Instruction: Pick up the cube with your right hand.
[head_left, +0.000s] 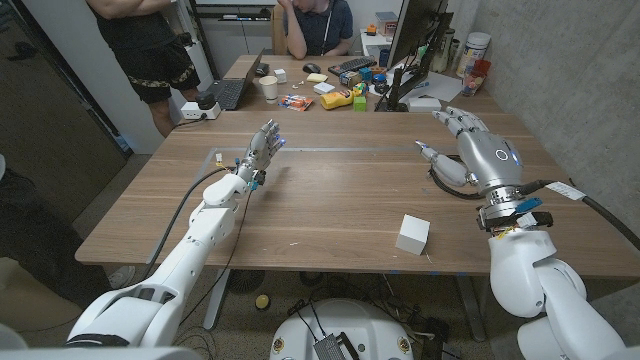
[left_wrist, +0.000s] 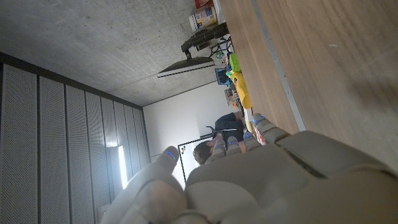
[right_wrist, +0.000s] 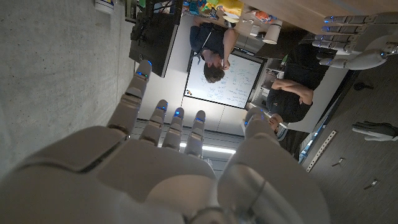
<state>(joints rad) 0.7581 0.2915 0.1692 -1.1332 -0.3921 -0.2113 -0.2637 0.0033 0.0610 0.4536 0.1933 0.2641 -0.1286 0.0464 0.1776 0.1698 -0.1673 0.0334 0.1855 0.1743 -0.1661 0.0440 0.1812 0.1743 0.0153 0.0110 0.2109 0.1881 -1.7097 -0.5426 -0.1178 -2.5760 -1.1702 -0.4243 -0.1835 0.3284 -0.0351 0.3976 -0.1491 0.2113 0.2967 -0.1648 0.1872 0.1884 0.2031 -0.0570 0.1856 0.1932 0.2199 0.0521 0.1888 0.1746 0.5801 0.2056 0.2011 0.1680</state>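
Two hands up and nothing gripped yet, so the pick is all still to come. Starting on the left: the left hand (head_left: 262, 150) is raised over the wooden table (head_left: 330, 200), fingers straight and apart, holding nothing, well clear of the action. Behind it, a person in dark shorts (head_left: 150, 50) stands at the far left corner, with a laptop (head_left: 232, 90) on the back desk. Moving toward the middle, a seated person (head_left: 315, 25) leans over that cluttered desk beside a paper cup (head_left: 269, 88). Now the prize: the white cube (head_left: 412, 234) sits untouched near the table's front edge, right of centre. And further right, the right hand (head_left: 472, 150) hovers released, fingers spread and lightly curved, beyond the cube and a little to its right, well apart from it. By my reckoning it must draw back toward the front edge, drop, close around the cube and lift.
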